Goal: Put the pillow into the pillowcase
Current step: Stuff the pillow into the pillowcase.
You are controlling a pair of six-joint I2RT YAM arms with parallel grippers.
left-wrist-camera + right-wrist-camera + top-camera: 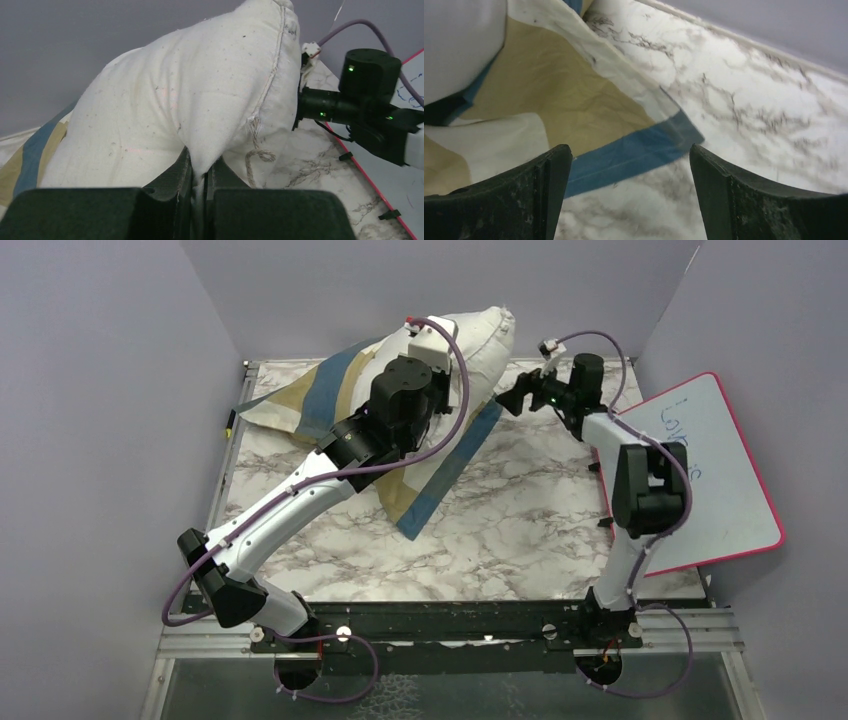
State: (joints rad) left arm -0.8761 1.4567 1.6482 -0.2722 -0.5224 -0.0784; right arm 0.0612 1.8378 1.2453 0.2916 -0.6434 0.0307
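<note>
The off-white pillow [482, 338] stands raised at the back of the table, its right end lifted. My left gripper [202, 167] is shut on a pinched fold of the pillow [190, 100] at its lower edge, beside a loose thread. The blue, tan and cream pillowcase [300, 405] lies spread under and left of the pillow, and its blue-edged corner [452, 462] reaches toward mid-table. My right gripper [508, 397] hovers just right of the pillow. In the right wrist view it [630, 152] stands open and empty above the pillowcase's blue hem [634, 150].
A pink-rimmed whiteboard [705, 475] leans at the right side, over the table's edge. Grey walls close in the left, back and right. The marble tabletop [520, 530] lies bare in front. My right arm's wrist [360, 95] sits close to the pillow's right end.
</note>
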